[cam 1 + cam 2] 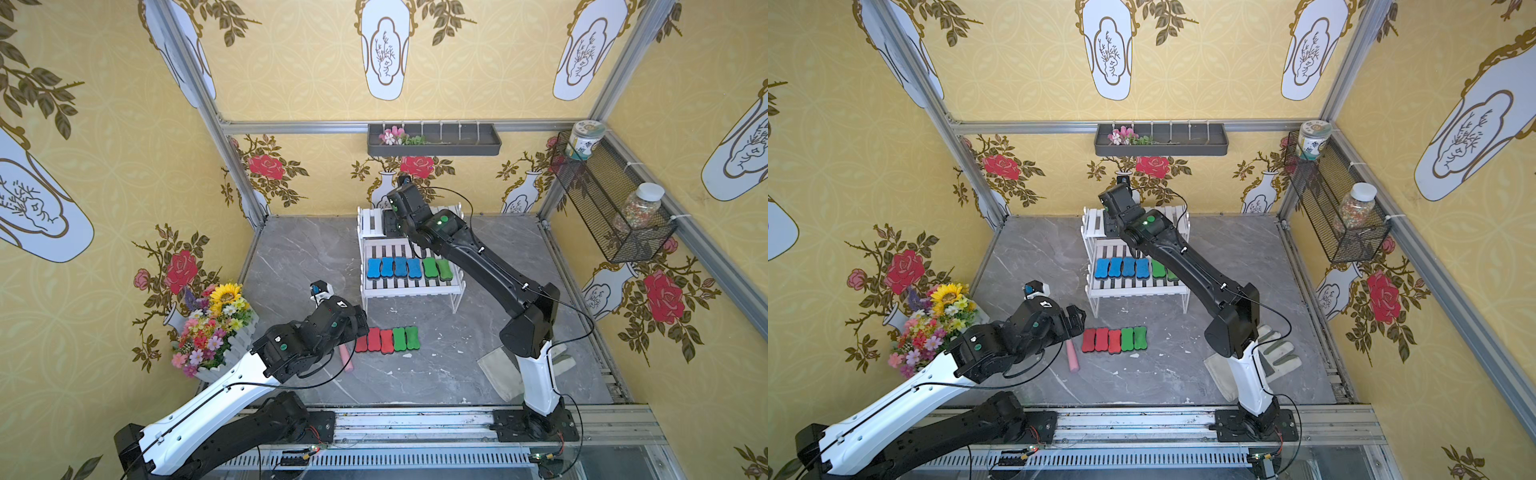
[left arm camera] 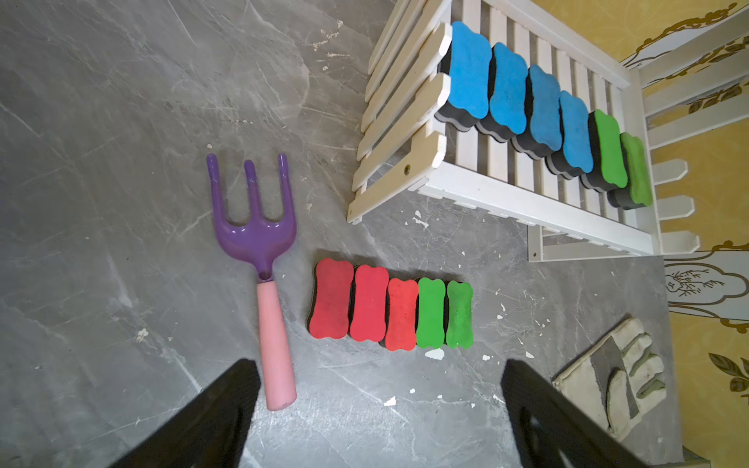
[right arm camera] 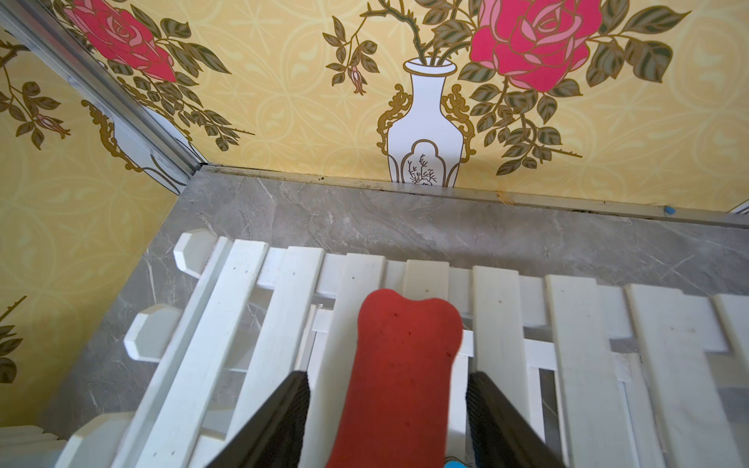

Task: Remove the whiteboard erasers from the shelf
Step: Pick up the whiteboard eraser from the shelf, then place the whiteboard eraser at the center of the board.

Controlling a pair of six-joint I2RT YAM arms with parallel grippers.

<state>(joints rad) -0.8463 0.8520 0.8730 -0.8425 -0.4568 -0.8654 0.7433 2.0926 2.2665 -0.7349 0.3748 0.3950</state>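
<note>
Five whiteboard erasers [image 1: 387, 339] off, seven still on the shelf [image 1: 411, 289]
Right hand [image 3: 387, 375] straddles the top-tier red eraser [image 3: 409, 336], unclenched; left hand [image 2: 379, 364] spread empty.

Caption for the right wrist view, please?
Right gripper, jaws apart, straddling a red eraser at the shelf's upper tier.

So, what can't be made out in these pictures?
- Upper tier of the shelf, both top views: largely covered by the right arm.
- Prongs of the garden fork, both top views: under the left arm.
- Near end of the red eraser, right wrist view: cut by the bottom edge.
</note>
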